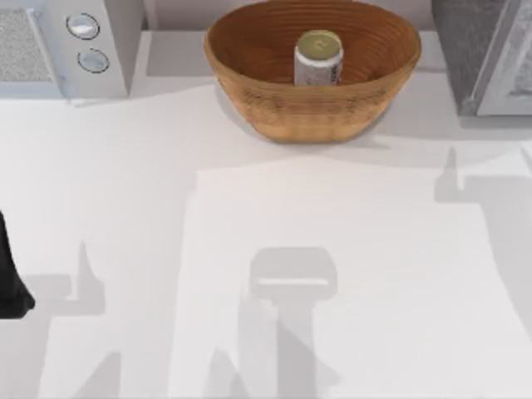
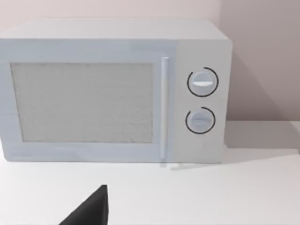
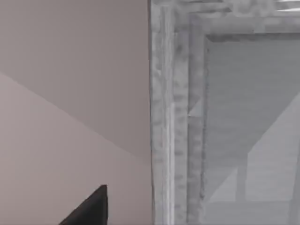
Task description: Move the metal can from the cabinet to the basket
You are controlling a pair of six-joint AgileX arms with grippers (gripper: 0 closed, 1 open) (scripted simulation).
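Silvery metal can [image 1: 318,60] inside wicker basket [image 1: 249,62]

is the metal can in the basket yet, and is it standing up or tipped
In and upright: the metal can stands inside the basket, its gold round top facing up, wicker rim all around it.

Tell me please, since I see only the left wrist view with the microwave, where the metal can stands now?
Observer: The metal can stands upright inside the basket, at the table's far middle in the top view.
Operator: Is a gripper holding it?
Observer: No, nothing touches the can; the left arm sits at the table's left edge, well away.
Operator: And where is the cabinet?
Observer: The cabinet stands at the far right, beside the basket; the right wrist view looks at its white-framed door from close by.
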